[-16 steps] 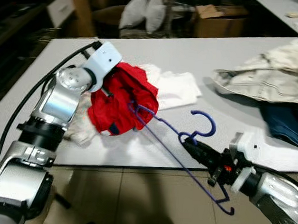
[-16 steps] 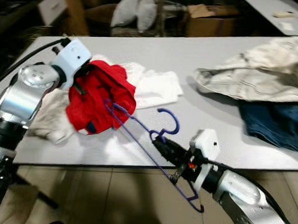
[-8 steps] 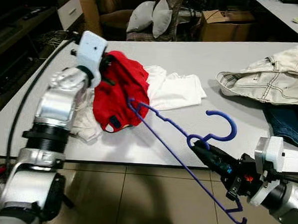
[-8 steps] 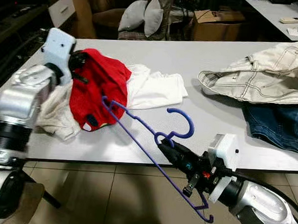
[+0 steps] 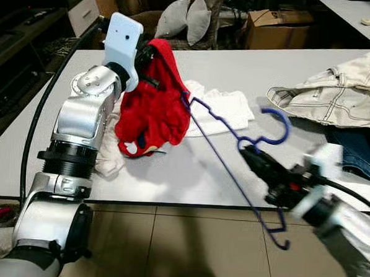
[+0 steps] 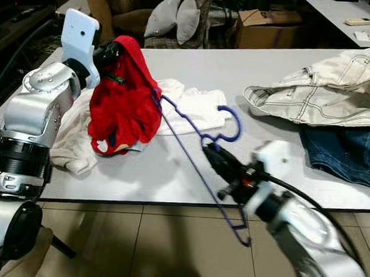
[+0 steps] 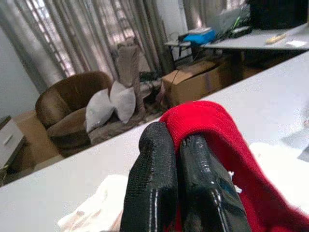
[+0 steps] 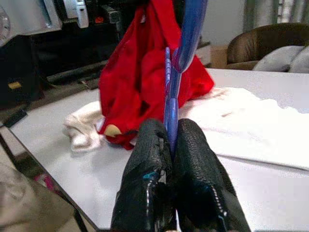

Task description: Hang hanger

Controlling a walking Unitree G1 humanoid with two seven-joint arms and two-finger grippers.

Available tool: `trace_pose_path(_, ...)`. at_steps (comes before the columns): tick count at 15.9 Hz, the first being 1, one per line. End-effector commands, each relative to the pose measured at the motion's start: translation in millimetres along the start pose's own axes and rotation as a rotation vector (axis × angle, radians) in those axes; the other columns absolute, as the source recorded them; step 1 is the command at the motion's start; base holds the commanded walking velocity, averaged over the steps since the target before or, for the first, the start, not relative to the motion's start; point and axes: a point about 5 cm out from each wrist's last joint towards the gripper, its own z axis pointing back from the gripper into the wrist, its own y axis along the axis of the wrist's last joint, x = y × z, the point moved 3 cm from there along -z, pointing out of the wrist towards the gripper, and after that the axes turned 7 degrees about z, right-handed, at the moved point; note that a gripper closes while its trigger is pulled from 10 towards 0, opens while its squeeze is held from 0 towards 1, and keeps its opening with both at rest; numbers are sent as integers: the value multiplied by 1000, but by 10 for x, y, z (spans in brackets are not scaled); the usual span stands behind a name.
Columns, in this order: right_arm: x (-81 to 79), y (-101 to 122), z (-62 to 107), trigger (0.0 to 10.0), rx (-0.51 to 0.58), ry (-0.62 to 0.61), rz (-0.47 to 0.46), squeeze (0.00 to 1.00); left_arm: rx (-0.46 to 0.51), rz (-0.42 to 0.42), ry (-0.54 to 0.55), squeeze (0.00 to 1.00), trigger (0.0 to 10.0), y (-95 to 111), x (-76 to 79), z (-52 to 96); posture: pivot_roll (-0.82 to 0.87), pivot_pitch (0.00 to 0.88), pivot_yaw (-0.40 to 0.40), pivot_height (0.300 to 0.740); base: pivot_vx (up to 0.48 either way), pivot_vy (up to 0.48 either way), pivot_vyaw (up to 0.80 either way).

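A red garment (image 5: 154,106) hangs lifted above the white table (image 5: 238,73), with my left gripper (image 5: 146,57) shut on its top edge; the left wrist view has the black fingers (image 7: 159,179) pinching red cloth (image 7: 212,130). A blue hanger (image 5: 234,147) slants from the garment's side down past the table's front edge, one end against the red cloth. My right gripper (image 5: 252,157) is shut on the hanger just below its hook (image 5: 275,128). Blue wire (image 8: 171,96) runs up from between the right fingers (image 8: 149,174) toward the red garment (image 8: 140,77).
White clothes (image 5: 217,109) lie on the table under and beside the red garment. A cream jacket (image 5: 336,90) and blue jeans (image 5: 358,154) lie at the right. Tiled floor runs along the table's front edge; an armchair with pillows (image 5: 179,17) and a cardboard box (image 5: 278,22) stand behind.
My left gripper has raised the red garment higher off the table. My right gripper has carried the hanger up, so its hook now sits over the table.
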Motion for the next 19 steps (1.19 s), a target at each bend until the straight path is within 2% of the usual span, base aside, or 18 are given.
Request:
trace_pose_path(1, -56, -19, -84, 10000, 4, 23, -4, 0, 50, -16, -27, 0, 0, 186, 54, -18, -135, 0, 107, 740, 0, 0, 0)
trace_pose_path(3, -102, -36, -194, 10000, 14, 44, -15, 0, 44, -18, -33, 0, 0, 175, 81, -21, -130, 0, 105, 740, 0, 0, 0)
trace_pose_path(5, -78, -53, -262, 10000, 13, 24, -16, 0, 47, -15, -54, 0, 0, 189, 114, -10, -126, 0, 102, 740, 0, 0, 0)
trace_pose_path(6, 116, -105, -326, 10000, -12, -118, -33, 0, 43, -42, -95, 0, 0, 204, 135, 38, -120, 0, 95, 740, 0, 0, 0)
trace_pose_path(9, 396, -133, -309, 10000, -7, -315, -94, 0, 16, -73, -120, 0, 0, 190, 94, 121, -116, 0, 88, 740, 0, 0, 0)
trace_pose_path(10, 443, -132, -301, 10000, 1, -346, -107, 0, 9, -78, -127, 0, 1255, 186, 91, 135, -116, 0, 88, 740, 0, 0, 0)
trace_pose_path(11, 568, -3, -249, 10000, 89, -397, -161, 0, -52, -135, -129, 0, 2078, 79, 20, 193, -110, 0, 78, 740, 0, 0, 0)
trace_pose_path(12, 634, 106, -202, 10000, 162, -407, -195, 0, -88, -166, -118, 0, 2039, 11, -35, 222, -108, 0, 75, 740, 0, 0, 0)
trace_pose_path(16, 716, 211, -143, 10000, 220, -428, -189, 0, -99, -171, -113, 0, 1647, -1, -64, 254, -111, 0, 74, 740, 0, 0, 0)
trace_pose_path(18, 745, 310, -106, 10000, 281, -434, -207, 0, -60, -188, -58, 0, 1882, 71, -169, 261, -112, 0, 73, 740, 0, 0, 0)
trace_pose_path(19, 693, 296, -111, 10000, 253, -386, -199, 0, -2, -184, -8, 0, 1804, 172, -248, 252, -112, 0, 73, 740, 0, 0, 0)
